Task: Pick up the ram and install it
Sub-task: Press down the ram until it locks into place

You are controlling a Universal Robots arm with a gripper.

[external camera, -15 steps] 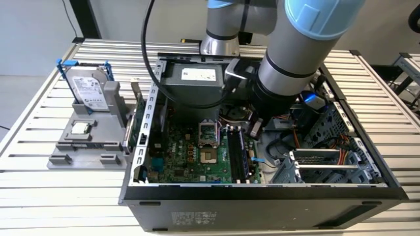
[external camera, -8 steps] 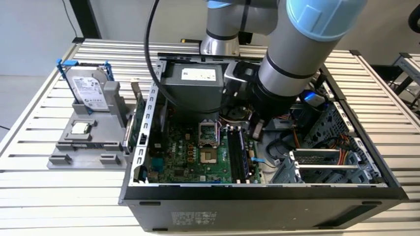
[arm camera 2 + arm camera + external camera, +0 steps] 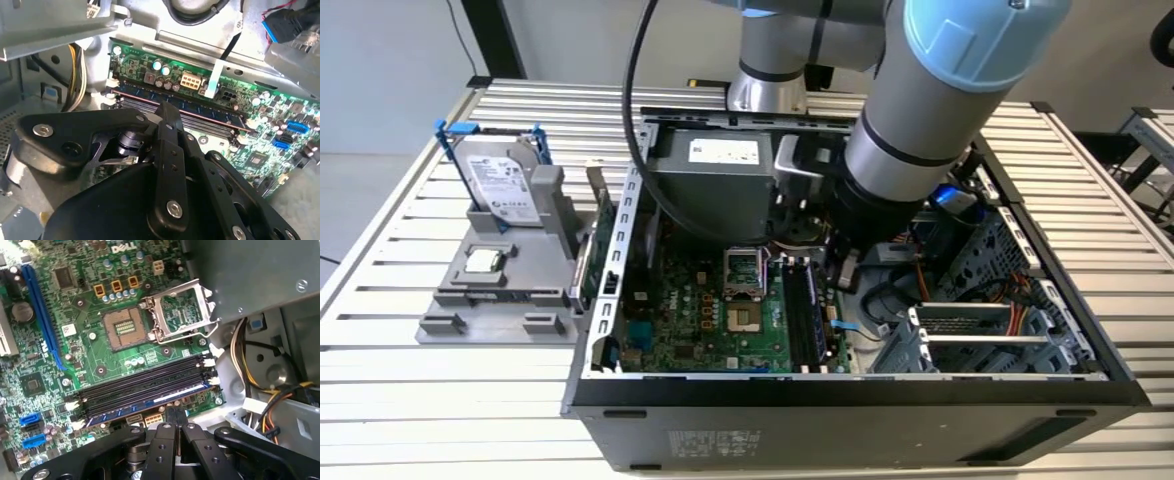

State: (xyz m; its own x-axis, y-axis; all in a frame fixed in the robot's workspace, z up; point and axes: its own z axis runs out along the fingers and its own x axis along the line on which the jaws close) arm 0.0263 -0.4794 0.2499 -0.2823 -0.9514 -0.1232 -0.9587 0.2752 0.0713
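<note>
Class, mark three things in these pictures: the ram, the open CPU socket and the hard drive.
ram [image 3: 150, 402]: first wrist view, on its blue top edge in the slot.
CPU socket [image 3: 123, 330]: first wrist view, on the contact field.
hard drive [image 3: 500, 180]: exterior view, on its silver face.

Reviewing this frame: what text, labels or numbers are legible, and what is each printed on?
Label on the hard drive: print too small to read.
Label on the power supply: too small to read.
Sticker on the case front: too small to read.
White logo on the motherboard: a maker's mark; the finer board markings are too small.
Pale label on the ram: blurred.
</note>
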